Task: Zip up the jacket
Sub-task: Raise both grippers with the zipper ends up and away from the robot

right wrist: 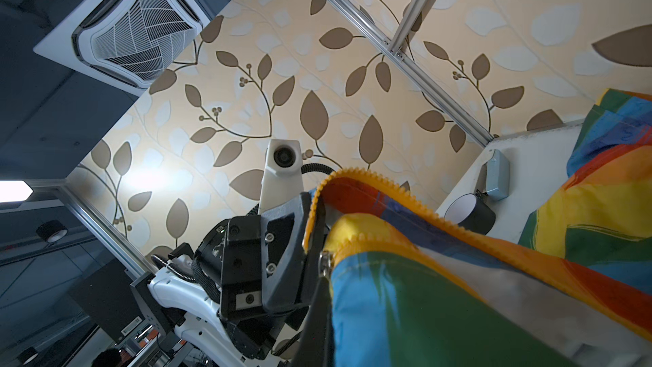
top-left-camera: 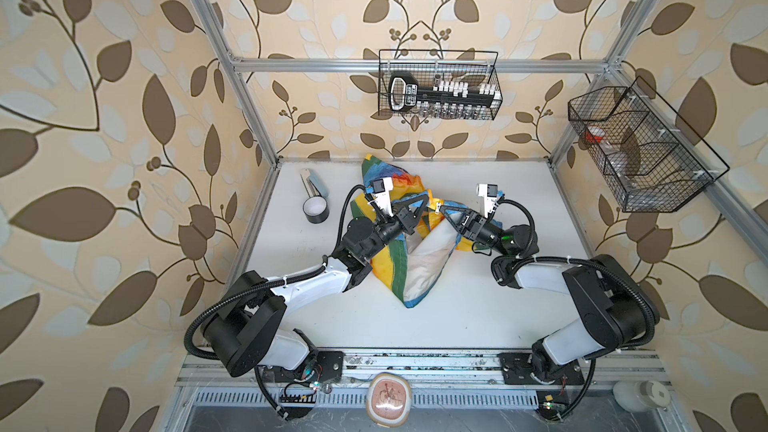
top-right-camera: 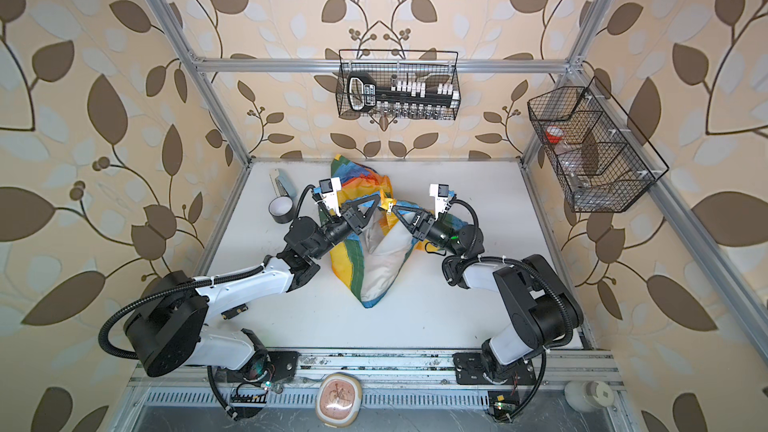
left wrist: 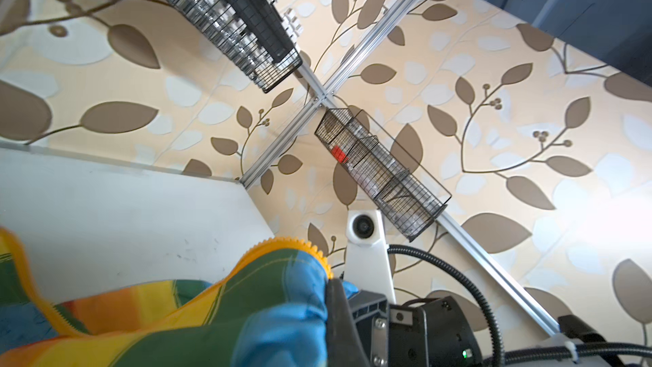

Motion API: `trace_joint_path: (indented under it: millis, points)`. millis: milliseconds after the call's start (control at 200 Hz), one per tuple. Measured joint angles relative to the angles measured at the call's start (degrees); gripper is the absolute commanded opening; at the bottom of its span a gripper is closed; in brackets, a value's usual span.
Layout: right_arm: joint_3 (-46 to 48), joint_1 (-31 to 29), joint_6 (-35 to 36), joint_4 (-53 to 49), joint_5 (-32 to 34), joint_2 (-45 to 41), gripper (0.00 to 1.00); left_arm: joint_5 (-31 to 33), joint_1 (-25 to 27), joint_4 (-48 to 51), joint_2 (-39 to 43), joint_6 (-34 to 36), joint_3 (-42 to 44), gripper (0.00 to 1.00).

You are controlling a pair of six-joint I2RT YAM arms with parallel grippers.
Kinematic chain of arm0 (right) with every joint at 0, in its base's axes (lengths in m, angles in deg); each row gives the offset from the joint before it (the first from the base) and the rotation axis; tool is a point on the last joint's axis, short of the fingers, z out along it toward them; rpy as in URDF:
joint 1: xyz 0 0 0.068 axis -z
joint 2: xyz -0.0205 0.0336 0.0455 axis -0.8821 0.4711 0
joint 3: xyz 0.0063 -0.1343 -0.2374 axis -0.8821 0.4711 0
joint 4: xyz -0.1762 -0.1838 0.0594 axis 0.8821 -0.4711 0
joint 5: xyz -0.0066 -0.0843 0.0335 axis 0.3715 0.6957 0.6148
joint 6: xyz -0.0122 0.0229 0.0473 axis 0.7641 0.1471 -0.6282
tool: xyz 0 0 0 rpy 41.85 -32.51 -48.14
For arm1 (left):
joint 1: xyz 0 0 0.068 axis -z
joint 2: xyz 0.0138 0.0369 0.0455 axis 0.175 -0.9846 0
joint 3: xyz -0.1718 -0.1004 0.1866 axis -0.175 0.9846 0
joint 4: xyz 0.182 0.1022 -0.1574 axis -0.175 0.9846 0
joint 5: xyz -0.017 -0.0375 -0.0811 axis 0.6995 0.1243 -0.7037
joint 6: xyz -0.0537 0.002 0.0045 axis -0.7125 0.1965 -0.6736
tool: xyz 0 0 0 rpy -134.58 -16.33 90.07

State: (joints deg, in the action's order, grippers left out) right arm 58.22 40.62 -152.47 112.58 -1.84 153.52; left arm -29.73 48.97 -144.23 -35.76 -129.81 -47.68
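Note:
The jacket lies crumpled mid-table in both top views, rainbow blocks outside, white lining showing. Its two front edges are lifted together between the arms. My left gripper is shut on one orange zipper edge. My right gripper is shut on the other edge, right by the silver zipper slider. The two tips almost meet. In the left wrist view my own black finger stands against the green and blue cloth, and the right gripper is just behind it.
A black tape roll and a grey-blue box sit at the table's back left. Wire baskets hang on the back wall and the right frame. The white table ends at a metal rail in front.

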Motion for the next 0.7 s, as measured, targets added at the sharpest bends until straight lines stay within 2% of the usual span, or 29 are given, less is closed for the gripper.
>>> trace_joint_path:
  millis: [160,700]
  points:
    - [-0.04,-0.59,-0.24,0.02,-0.42,-0.26,0.00,-1.84,0.00,-2.43,-1.55,-1.92,-1.20,0.00]
    - [-0.09,-1.62,-0.20,0.22,0.81,-2.95,0.00,-1.86,0.00,-6.40,-4.09,-5.18,-0.57,0.00]
